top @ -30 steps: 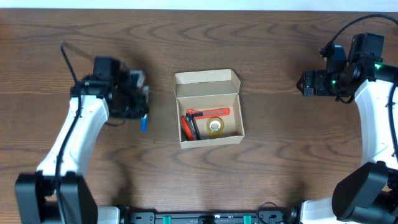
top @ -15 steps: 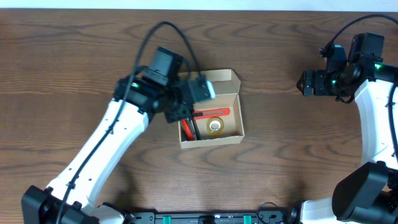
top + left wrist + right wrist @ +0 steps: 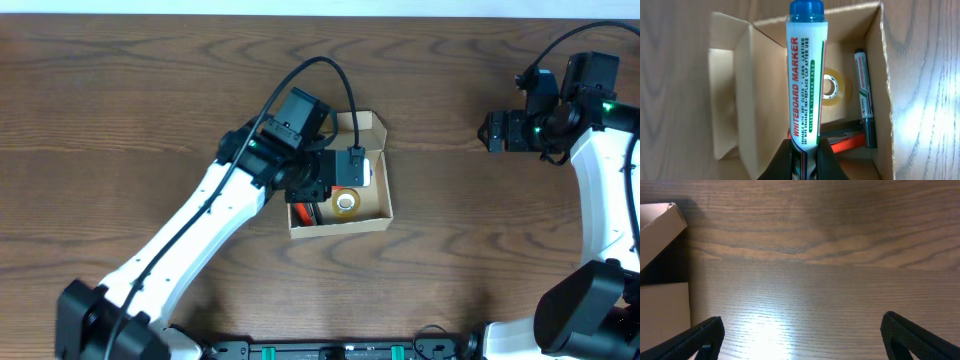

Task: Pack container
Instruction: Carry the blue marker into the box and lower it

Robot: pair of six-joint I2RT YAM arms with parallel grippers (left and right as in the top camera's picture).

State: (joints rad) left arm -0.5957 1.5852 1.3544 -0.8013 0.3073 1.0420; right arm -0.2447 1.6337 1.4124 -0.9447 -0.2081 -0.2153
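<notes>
The container, an open tan cardboard box (image 3: 340,228), sits mid-table with its lid flap folded back; its wall shows in the left wrist view (image 3: 880,75). My left gripper (image 3: 335,170) hovers over the box, shut on a white whiteboard marker with a blue cap (image 3: 806,75), which also shows in the overhead view (image 3: 358,168). Its jaws (image 3: 805,155) clamp the marker's rear end. Inside the box lie a tape roll (image 3: 832,90), a black marker (image 3: 863,95) and a red cutter (image 3: 847,142). My right gripper (image 3: 492,132) is open and empty at the far right.
In the right wrist view the open fingers (image 3: 800,340) hang above bare wood, with a corner of the box (image 3: 660,225) at the left edge. The wooden table (image 3: 480,260) surrounds the box on all sides.
My left arm has swung from the left of the table to over the box, carrying the blue-capped marker. The right arm has not moved.
</notes>
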